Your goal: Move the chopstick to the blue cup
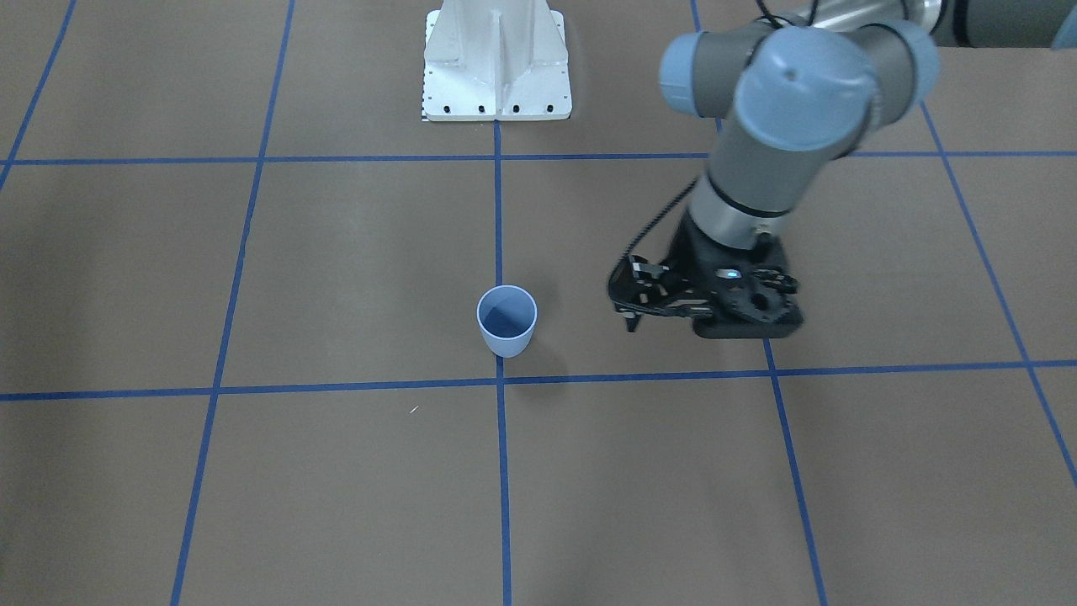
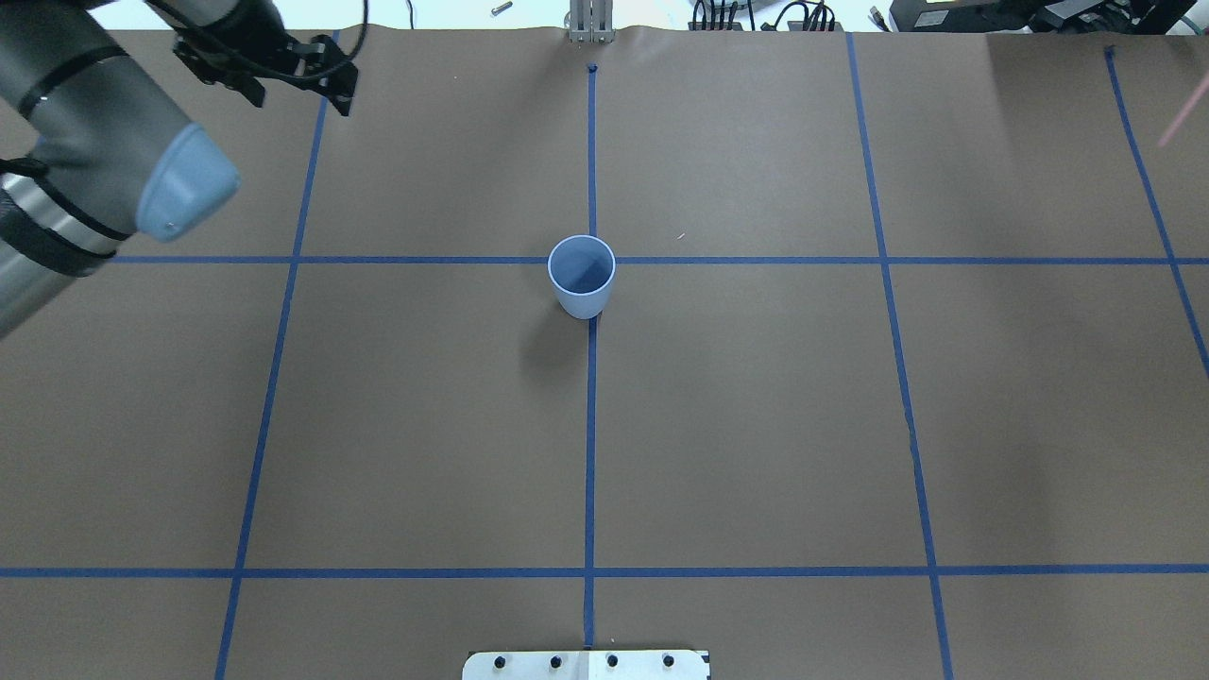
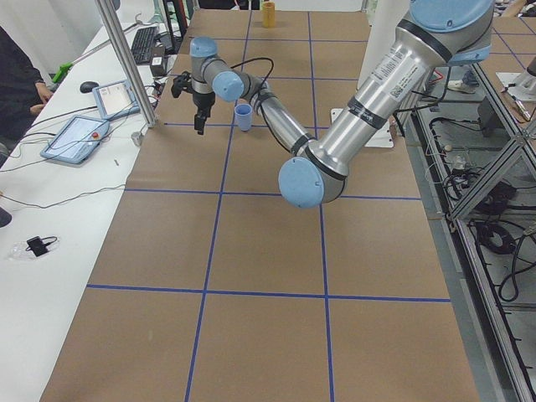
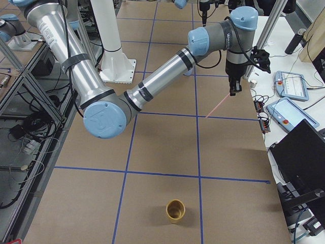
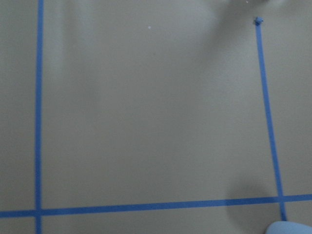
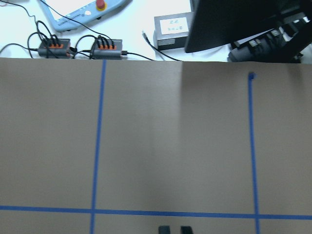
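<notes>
Tabletop (image 2: pixel 756 425), at its centre: blue cup (image 2: pixel 582 274), upright, empty. Beside it, left tool (image 1: pixel 631 320), opening unclear, nothing seen in it. Well apart, right tool (image 6: pixel 174 229), tips nearly together, seemingly pinching the chopstick (image 4: pixel 218 105) by one end. Step in hand, likely: the carry. Next: bring across, align over the rim, release.

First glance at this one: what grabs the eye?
A pale blue cup stands upright in the middle of the table, on a blue tape line. The left pincer hangs beside it, not touching. A thin pink chopstick slants below the right pincer, toward the middle of the table.
</notes>
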You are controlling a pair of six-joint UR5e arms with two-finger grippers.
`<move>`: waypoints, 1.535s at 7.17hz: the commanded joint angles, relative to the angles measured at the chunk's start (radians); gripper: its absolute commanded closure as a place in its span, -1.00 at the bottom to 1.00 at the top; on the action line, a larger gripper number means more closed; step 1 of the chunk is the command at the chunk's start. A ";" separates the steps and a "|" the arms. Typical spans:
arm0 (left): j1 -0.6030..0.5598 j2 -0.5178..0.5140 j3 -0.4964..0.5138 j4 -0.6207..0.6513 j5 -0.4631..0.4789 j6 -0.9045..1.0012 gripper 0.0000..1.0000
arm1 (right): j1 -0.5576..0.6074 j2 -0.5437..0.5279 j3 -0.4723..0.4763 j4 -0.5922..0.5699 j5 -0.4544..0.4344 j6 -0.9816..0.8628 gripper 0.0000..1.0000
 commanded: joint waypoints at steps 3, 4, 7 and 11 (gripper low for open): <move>-0.266 0.192 0.026 0.008 -0.062 0.418 -0.96 | -0.369 0.260 0.043 0.002 -0.121 0.506 1.00; -0.308 0.197 0.050 0.011 -0.138 0.535 -0.96 | -0.508 0.298 0.039 0.005 -0.244 0.610 1.00; -0.327 0.276 0.069 -0.006 -0.168 0.573 -0.96 | -0.650 0.351 0.008 0.119 -0.332 0.734 1.00; -0.324 0.288 0.072 -0.006 -0.167 0.570 -0.96 | -0.700 0.423 -0.107 0.183 -0.378 0.734 1.00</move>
